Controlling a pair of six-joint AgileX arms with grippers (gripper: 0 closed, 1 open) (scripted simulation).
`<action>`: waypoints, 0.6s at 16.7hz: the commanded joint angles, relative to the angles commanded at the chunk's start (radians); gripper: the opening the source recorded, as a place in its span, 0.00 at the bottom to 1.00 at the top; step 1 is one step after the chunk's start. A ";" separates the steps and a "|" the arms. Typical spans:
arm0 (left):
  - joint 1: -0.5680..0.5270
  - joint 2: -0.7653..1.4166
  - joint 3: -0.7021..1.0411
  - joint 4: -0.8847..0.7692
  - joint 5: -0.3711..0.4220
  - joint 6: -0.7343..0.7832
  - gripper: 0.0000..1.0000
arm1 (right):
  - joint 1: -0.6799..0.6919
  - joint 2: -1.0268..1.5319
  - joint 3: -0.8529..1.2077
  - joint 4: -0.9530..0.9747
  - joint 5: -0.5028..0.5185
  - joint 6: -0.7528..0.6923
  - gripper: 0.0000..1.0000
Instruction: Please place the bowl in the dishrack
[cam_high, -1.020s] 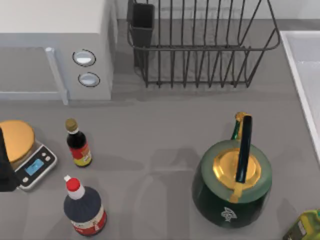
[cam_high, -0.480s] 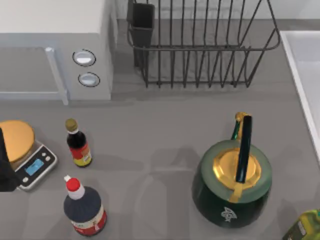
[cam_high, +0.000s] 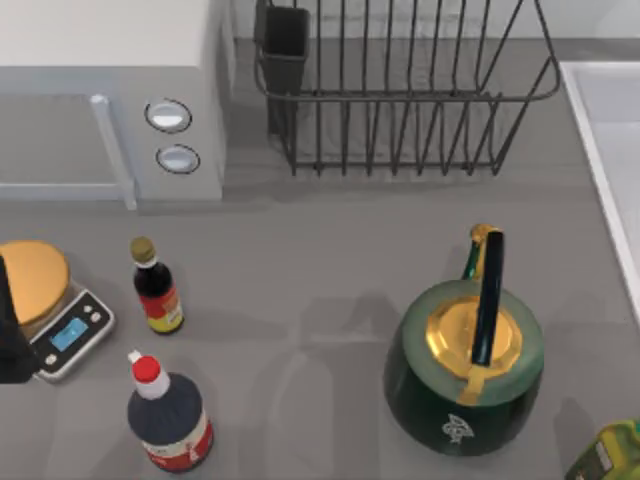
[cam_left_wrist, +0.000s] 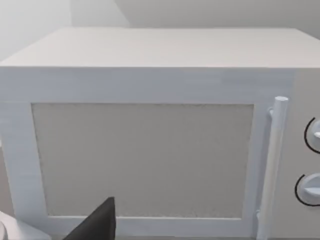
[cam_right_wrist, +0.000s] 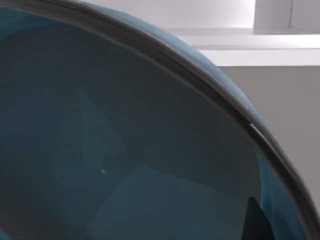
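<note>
The dishrack (cam_high: 400, 95) stands at 12 o'clock on the grey desk (cam_high: 320, 260), its black utensil cup (cam_high: 285, 40) at the rack's 9 o'clock corner. No item sits among its wires.

The right wrist view looks from very close into a teal bowl (cam_right_wrist: 125, 150), with its grey rim curving across. A small dark tip (cam_right_wrist: 256, 220) of the right hand sits at the rim. I cannot tell whether that hand is apart or clamped on the bowl.

A dark part of the left arm (cam_high: 12, 330) sits at 9 o'clock on the desk, beside a kitchen scale (cam_high: 62, 325) carrying a round golden item (cam_high: 32, 278). In the left wrist view, a dark finger tip (cam_left_wrist: 100, 222) of the left hand shows before the white microwave (cam_left_wrist: 150, 130); its state cannot be told.

On the desk, the microwave (cam_high: 110, 100) stands at 10 o'clock. 2 bottles, a small one (cam_high: 155, 290) and a red-capped one (cam_high: 168, 418), stand near 8 o'clock. A green kettle with a gold lid (cam_high: 468, 365) stands at 5 o'clock.
</note>
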 joint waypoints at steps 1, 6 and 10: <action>0.000 0.000 0.000 0.000 0.000 0.000 1.00 | 0.001 -0.011 0.039 -0.040 0.000 0.000 0.00; 0.000 0.000 0.000 0.000 0.000 0.000 1.00 | 0.003 -0.030 0.095 -0.095 0.000 0.002 0.00; 0.000 0.000 0.000 0.000 0.000 0.000 1.00 | 0.015 -0.027 0.093 -0.082 0.009 0.011 0.00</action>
